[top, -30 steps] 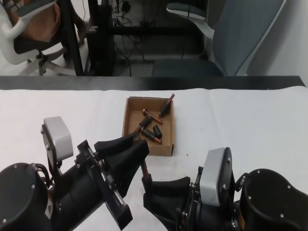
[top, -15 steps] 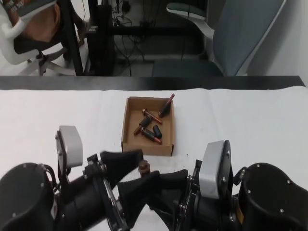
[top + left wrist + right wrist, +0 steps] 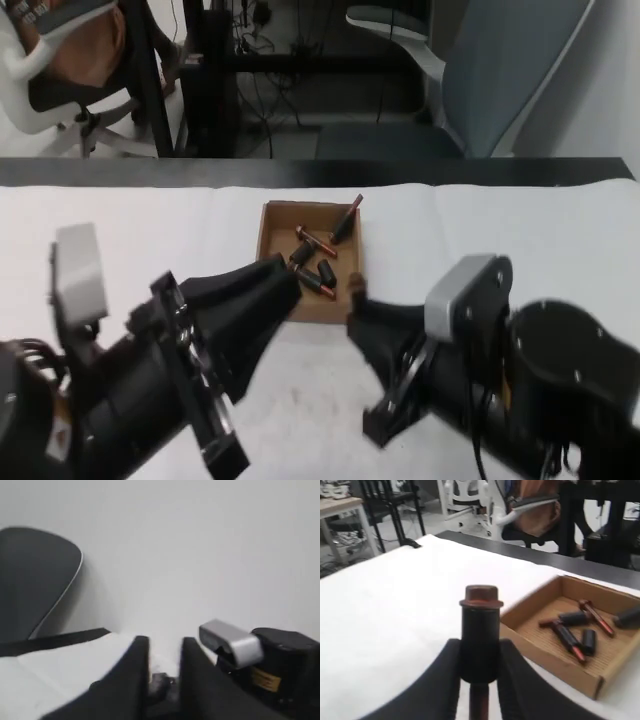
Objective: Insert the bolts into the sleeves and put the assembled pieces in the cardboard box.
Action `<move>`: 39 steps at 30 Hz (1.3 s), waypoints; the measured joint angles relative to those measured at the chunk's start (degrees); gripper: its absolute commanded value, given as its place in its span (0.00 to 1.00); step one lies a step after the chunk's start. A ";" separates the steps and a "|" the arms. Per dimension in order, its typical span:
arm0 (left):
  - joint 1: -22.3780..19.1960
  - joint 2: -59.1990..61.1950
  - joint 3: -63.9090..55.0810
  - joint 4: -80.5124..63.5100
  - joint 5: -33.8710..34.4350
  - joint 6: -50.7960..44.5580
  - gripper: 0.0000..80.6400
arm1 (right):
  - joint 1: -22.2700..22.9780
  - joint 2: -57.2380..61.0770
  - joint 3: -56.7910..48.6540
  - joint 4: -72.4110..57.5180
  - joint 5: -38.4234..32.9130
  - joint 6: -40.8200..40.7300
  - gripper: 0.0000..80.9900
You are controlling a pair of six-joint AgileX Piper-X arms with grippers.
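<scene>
My right gripper [image 3: 480, 649] is shut on a black sleeve [image 3: 479, 632] held upright, and a copper bolt head [image 3: 481, 595] sticks out of its top. In the high view this piece [image 3: 357, 288] hangs at the near right corner of the cardboard box [image 3: 262, 250], with the right gripper [image 3: 358, 303] just below it. Several bolts and sleeves [image 3: 318, 272] lie inside the box [image 3: 555, 672]. My left gripper [image 3: 283, 277] hovers over the box's near left corner. Its fingers [image 3: 141, 652] stand slightly open with nothing between them, pointing toward the right arm [image 3: 280, 660].
A white cloth [image 3: 520, 240] covers the bench on both sides of the box. One bolt piece [image 3: 346, 218] leans on the box's far right corner. Office chairs [image 3: 500, 80] and desk frames stand beyond the bench's far edge.
The two grippers were together near the front edge; they have parted. The left gripper let go and drew back left. The right gripper carried the sleeve with the bolt up toward the box.
</scene>
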 measured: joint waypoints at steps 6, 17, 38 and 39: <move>4.33 -11.12 0.52 22.53 -8.93 3.28 0.02 | -4.97 1.43 -10.25 13.41 -4.33 -9.29 0.01; 21.60 -35.91 0.31 53.64 -14.88 9.57 0.02 | -9.61 19.73 -34.30 31.36 -4.25 -17.61 0.01; 27.73 -40.04 -0.02 74.04 -17.45 11.66 0.02 | -14.68 35.33 -58.61 50.32 -7.69 -17.73 0.24; 27.73 -40.04 -0.02 74.54 -18.68 12.07 0.02 | -14.68 33.65 -58.61 50.54 -7.89 -17.82 0.17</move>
